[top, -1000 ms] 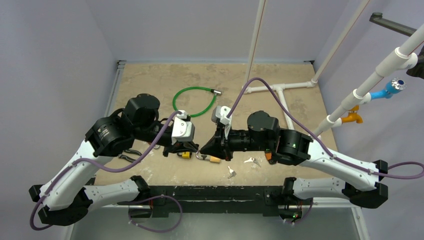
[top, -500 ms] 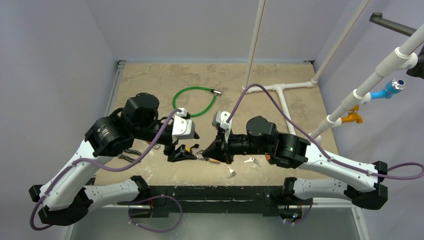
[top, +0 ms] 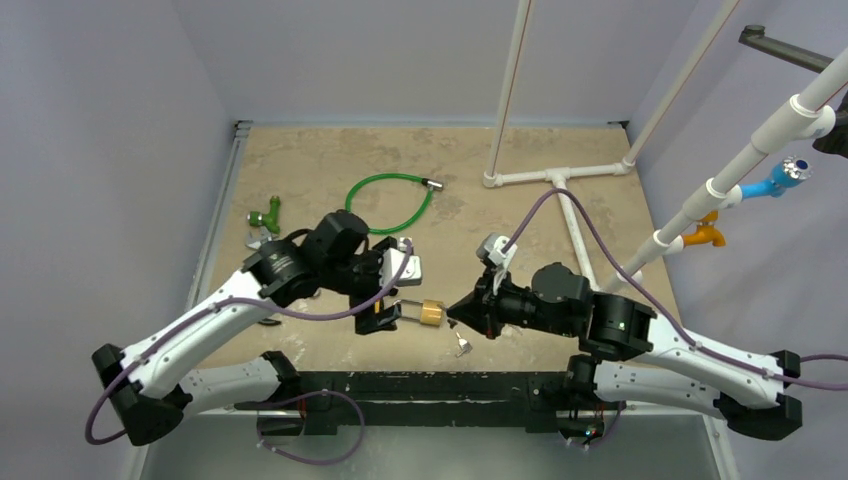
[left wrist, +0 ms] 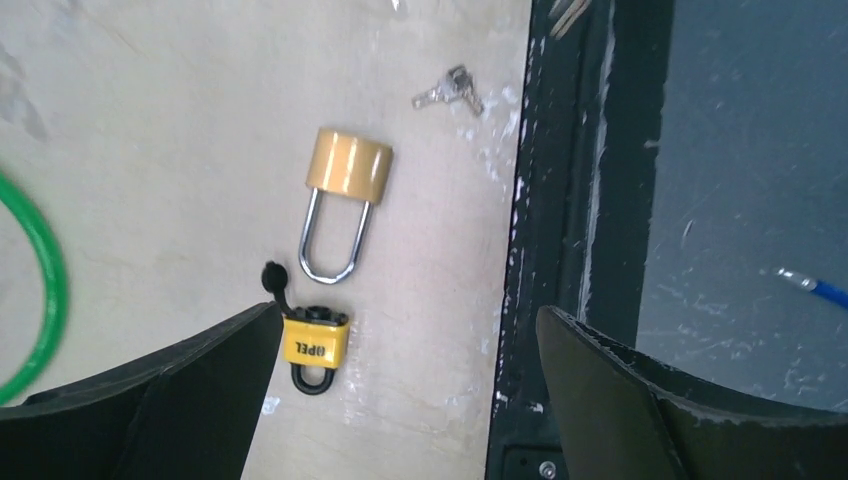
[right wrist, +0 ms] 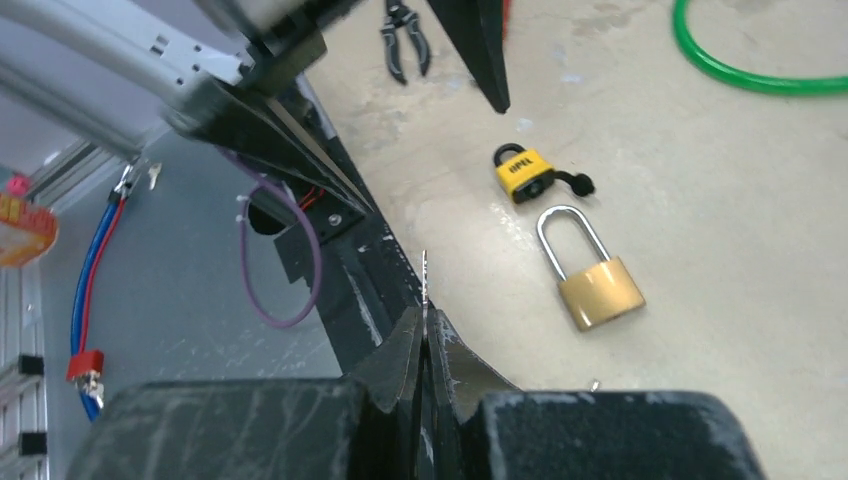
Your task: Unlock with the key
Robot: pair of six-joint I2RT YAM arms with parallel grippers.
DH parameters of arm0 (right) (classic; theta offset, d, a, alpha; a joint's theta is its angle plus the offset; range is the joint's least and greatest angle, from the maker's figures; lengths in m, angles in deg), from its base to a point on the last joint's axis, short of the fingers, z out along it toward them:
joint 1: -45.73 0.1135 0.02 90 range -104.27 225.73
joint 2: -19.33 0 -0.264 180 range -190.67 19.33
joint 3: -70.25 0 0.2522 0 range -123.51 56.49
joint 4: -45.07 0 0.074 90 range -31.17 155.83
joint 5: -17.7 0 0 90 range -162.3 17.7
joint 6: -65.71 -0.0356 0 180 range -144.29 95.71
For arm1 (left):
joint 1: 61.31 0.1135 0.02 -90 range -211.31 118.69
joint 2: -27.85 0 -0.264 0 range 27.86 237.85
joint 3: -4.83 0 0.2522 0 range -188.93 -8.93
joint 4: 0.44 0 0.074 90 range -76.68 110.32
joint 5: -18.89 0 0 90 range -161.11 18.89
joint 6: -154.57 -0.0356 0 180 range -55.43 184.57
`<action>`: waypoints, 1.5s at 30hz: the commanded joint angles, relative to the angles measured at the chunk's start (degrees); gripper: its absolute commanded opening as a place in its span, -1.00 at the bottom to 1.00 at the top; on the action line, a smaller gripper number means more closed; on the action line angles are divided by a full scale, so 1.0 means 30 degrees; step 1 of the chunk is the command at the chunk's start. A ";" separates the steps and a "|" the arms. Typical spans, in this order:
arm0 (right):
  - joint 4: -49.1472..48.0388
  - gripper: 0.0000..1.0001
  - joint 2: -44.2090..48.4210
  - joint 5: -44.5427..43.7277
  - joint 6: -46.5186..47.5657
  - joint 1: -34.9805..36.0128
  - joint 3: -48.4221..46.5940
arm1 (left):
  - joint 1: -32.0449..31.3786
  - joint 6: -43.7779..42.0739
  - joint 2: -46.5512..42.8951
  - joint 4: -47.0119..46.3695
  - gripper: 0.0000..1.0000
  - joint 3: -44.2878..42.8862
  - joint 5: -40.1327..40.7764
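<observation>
Under the spread left gripper [left wrist: 407, 318] lay the brass padlock [left wrist: 347, 166]; the right gripper's [right wrist: 424, 335] pinched key [right wrist: 424, 278] needed squaring to its keyhole.

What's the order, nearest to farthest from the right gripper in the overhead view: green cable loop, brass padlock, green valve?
1. Brass padlock, beside the right gripper.
2. Green cable loop, farther back, left.
3. Green valve, far left.

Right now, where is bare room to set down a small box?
Free: the far strip behind the green cable, and the patch between that cable and the white pipe. Crowded: the near edge, where the brass padlock, yellow padlock and loose keys lie by the left gripper and right gripper, which holds a key.
</observation>
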 commanded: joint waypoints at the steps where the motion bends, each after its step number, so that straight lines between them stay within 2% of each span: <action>1: 0.1073 -1.00 0.1946 -0.3109 -0.2855 0.0053 0.0564 | 0.0233 -0.1815 0.2147 -0.2471 1.00 0.1561 0.0608; 5: 0.1266 -1.00 0.3611 -0.3380 -0.3757 0.0066 0.0961 | 0.0204 -0.2324 0.5565 -0.3817 1.00 0.1667 0.0159; 9: 0.1309 -1.00 0.4877 -0.3438 -0.3879 0.0059 0.0959 | 0.0197 -0.2592 0.8134 -0.5561 1.00 0.1769 0.0948; 13: 0.1827 -1.00 0.5514 -0.3674 -0.3765 0.0053 0.0405 | 0.0207 -0.2659 1.0597 -0.6074 1.00 0.0775 0.1163; 21: 0.3244 -1.00 0.6525 -0.4473 -0.3976 0.0052 -0.0517 | 0.0142 -0.3727 1.3849 -0.7085 1.00 -0.0294 0.0171; 30: 0.4123 -1.00 0.6346 -0.5232 -0.3306 0.0052 -0.1952 | -0.0443 -0.6794 1.4876 -0.8936 0.99 0.0668 0.0607; 37: 0.3921 -1.00 0.5926 -0.5363 -0.3002 0.0052 -0.2379 | -0.1286 -0.7668 1.4918 -0.9275 0.76 0.1533 0.0440; 45: 0.3917 -1.00 0.5593 -0.5320 -0.2719 0.0059 -0.2773 | -0.1437 -0.6071 1.4385 -0.9435 0.78 0.1994 0.1634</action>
